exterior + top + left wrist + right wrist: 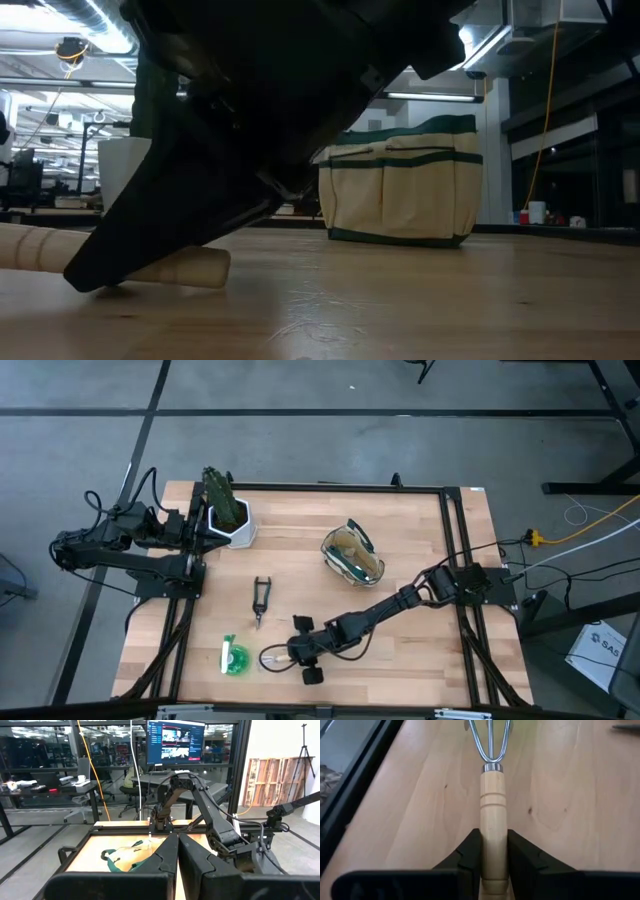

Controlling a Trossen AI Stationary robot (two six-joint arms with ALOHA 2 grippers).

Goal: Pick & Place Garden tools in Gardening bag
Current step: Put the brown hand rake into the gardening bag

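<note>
Closing the right end effector [494, 855] on the mini rake [494, 805] is the step I have in hand: in the right wrist view both dark fingers [470, 852] sit flush against the pale wooden handle, so I read it as gripped, though not yet lifted. Low view shows the handle [120, 262] lying flat on the bench [420, 300] under the arm.

Rake notes: turned cylindrical handle, smooth, with shallow grooves near a bright metal ferrule; thin chromed wire tines fan out from it. Round wood may roll in the grip, I judge.

Gardening bag [352, 553] stands near bench centre, mouth up, well apart from the rake; soft tan fabric, dark green trim, front pockets.

Next move, as I judge it: raise straight, swing across to the bag, tines clear of the rim, lower in.

Awaiting on the bench: black pruning shears [261, 600], bright green round item [234, 658].

Left end effector [177, 865] is clenched empty, parked beside the white hexagonal plant pot [233, 523].
</note>
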